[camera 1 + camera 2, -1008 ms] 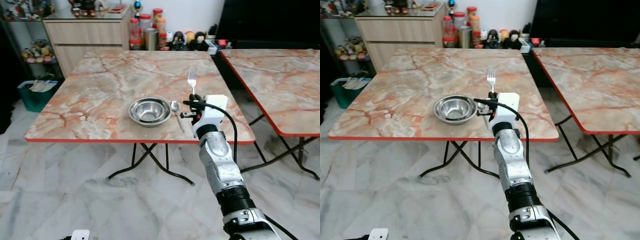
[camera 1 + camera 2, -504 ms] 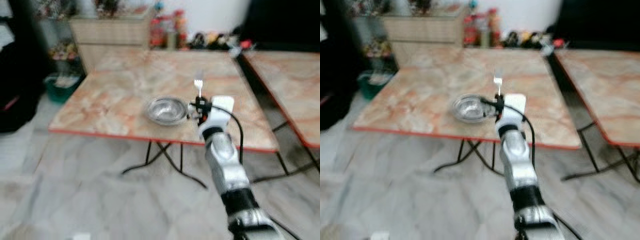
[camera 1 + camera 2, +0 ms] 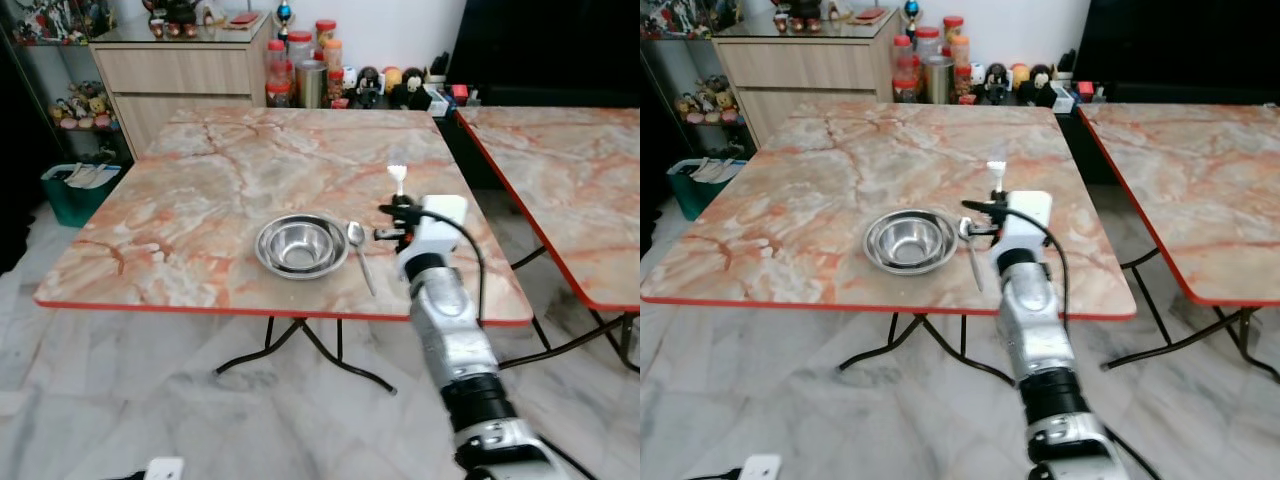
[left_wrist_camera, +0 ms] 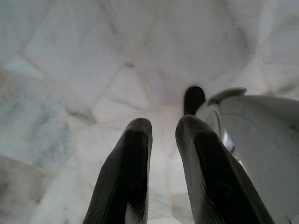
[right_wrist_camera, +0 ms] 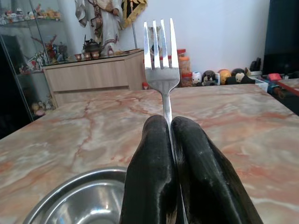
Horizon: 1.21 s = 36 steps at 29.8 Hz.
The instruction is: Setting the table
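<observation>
We see the right gripper (image 5: 170, 140) clamped on a fork (image 5: 161, 56), held upright over the marble table (image 3: 200, 180).

Just to the gripper's left a spoon (image 3: 358, 250) lies flat on the table, and beyond it, on the same side, sits a steel bowl (image 3: 300, 244). The left gripper (image 4: 163, 140) hangs idle over the pale floor (image 4: 70, 56), its fingers slightly apart around nothing.

The table (image 3: 200, 190) top is marble-patterned in peach and orange veins, with a red edge. The bowl (image 3: 301, 245), spoon (image 3: 357, 250) and fork (image 5: 161, 60) are shiny silver. The right gripper (image 5: 171, 140) has black fingers; its arm (image 3: 455, 345) is silver. The floor (image 3: 150, 400) is grey-white marble.
</observation>
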### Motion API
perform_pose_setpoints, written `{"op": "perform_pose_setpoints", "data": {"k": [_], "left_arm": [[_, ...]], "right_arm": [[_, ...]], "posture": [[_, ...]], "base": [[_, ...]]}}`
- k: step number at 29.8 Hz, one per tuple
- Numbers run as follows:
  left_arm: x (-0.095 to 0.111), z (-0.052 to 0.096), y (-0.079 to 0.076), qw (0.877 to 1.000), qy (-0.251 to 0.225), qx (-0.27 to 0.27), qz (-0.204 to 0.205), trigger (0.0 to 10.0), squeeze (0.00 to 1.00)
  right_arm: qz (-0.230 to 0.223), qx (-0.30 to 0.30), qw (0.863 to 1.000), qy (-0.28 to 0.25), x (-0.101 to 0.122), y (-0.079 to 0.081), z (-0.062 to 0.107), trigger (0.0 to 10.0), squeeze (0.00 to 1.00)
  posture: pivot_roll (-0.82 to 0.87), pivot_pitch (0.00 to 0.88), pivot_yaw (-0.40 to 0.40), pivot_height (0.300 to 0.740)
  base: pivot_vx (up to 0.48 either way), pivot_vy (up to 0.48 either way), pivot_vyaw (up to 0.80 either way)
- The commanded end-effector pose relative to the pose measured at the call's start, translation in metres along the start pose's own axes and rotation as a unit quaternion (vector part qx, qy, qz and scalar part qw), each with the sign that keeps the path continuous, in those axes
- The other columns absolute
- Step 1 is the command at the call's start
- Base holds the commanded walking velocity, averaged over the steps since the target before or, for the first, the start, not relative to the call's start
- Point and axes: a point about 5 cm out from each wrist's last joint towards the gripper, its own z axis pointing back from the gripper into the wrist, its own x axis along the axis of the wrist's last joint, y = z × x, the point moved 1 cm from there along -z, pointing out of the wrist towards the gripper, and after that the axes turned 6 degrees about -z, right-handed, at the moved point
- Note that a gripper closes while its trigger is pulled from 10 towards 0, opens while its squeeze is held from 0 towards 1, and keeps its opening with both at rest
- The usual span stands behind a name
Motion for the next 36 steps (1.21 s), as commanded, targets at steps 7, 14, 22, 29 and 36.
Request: {"op": "perform_pose_setpoints", "data": {"k": [7,14,22,29,36], "left_arm": [[0.0,-0.001,-0.008,1.0,0.005,-0.011,-0.008,10.0,0.0],[0.0,-0.001,-0.008,1.0,0.005,-0.012,-0.008,10.0,0.0],[0.0,-0.001,-0.009,1.0,0.006,-0.012,-0.005,10.0,0.0],[0.0,-0.001,-0.009,1.0,0.007,-0.012,-0.005,10.0,0.0],[0.0,-0.001,-0.009,1.0,0.007,-0.01,-0.004,10.0,0.0]], "right_arm": [[0.013,-0.025,1.0,0.012,-0.002,-0.017,0.002,10.0,0.0],[0.018,-0.029,0.999,0.037,-0.015,-0.021,0.006,10.0,0.0],[-0.004,-0.06,0.992,0.109,-0.044,-0.033,0.016,10.0,0.0],[-0.025,-0.071,0.987,0.141,-0.056,-0.035,0.019,10.0,0.0],[-0.037,-0.058,0.98,0.187,-0.068,-0.033,0.019,10.0,0.0]], "posture": [[0.03,0.0,-0.008,0.74],[0.03,0.0,-0.013,0.74],[0.03,0.0,-0.012,0.74],[0.04,0.0,-0.017,0.74],[0.04,0.0,-0.02,0.74]], "base": [[0.322,0.0,0.0],[0.339,0.0,0.0],[0.269,0.0,0.0],[0.0,0.0,0.0],[0.0,0.0,0.0]]}}
